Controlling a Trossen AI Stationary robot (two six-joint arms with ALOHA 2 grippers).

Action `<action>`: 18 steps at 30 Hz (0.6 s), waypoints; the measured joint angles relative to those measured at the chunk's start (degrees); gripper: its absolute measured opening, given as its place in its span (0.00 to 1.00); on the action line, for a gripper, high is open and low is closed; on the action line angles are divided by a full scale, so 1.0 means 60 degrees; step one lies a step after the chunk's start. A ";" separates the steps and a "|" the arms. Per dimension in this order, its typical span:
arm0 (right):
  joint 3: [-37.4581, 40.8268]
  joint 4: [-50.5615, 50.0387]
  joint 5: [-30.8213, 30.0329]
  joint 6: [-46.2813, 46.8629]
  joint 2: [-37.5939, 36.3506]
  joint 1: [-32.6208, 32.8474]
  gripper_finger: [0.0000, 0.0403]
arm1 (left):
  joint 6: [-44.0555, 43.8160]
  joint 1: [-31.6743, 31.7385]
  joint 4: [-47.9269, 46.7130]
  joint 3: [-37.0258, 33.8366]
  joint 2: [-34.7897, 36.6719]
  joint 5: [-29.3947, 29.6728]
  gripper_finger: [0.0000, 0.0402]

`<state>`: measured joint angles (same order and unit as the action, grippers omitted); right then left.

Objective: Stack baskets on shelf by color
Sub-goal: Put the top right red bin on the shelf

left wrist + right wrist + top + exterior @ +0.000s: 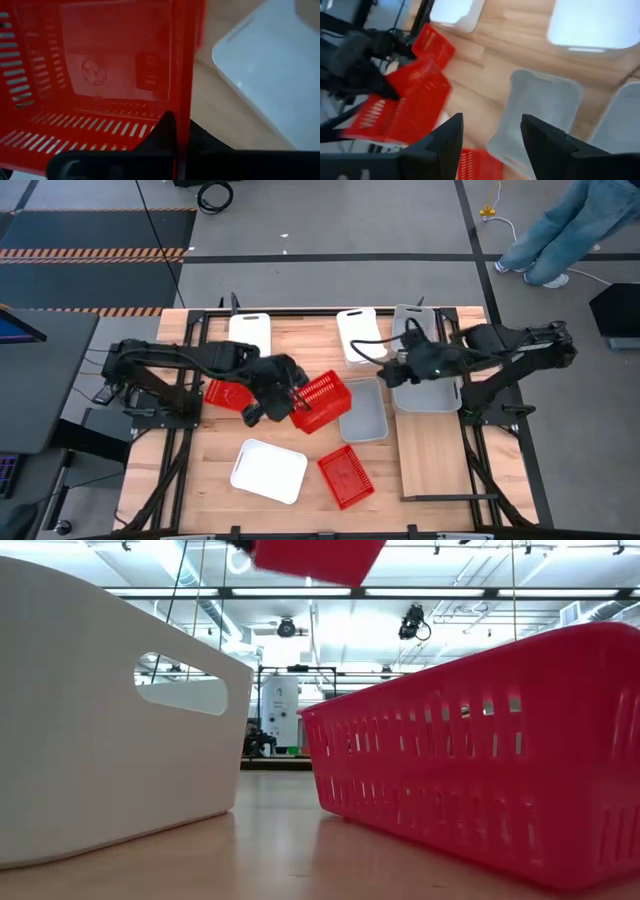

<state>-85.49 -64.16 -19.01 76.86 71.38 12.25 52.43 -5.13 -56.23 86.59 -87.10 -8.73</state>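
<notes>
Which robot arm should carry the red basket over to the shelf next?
Probably the right. The left gripper is already shut on the red basket, lifted off the table. The right gripper is open and empty, above the grey baskets beside the shelf.

Lifted basket (322, 400) left of basket (364, 411) beside shelf (432, 452)

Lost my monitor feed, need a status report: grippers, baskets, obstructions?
Left gripper shut on red basket, lifted mid-table. Right gripper open, empty, above grey basket. Shelf bare at its near end.
</notes>
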 joint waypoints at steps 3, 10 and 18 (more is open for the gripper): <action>0.0007 0.0317 0.1123 -0.0158 0.0422 -0.0477 0.50 | 0.0400 -0.0131 -0.0094 0.0000 -0.0212 0.0200 0.01; 0.0011 0.1425 0.2924 -0.0640 0.1474 -0.0920 0.50 | 0.1030 -0.0100 -0.0077 0.0015 -0.0745 0.0203 0.01; 0.0011 0.1762 0.3635 -0.0777 0.2282 -0.1078 0.50 | 0.0873 -0.0079 0.0398 0.0000 -0.0949 0.0349 0.01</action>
<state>-85.43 -53.59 2.80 72.19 85.07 5.78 57.66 -5.61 -53.84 86.59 -92.79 -6.64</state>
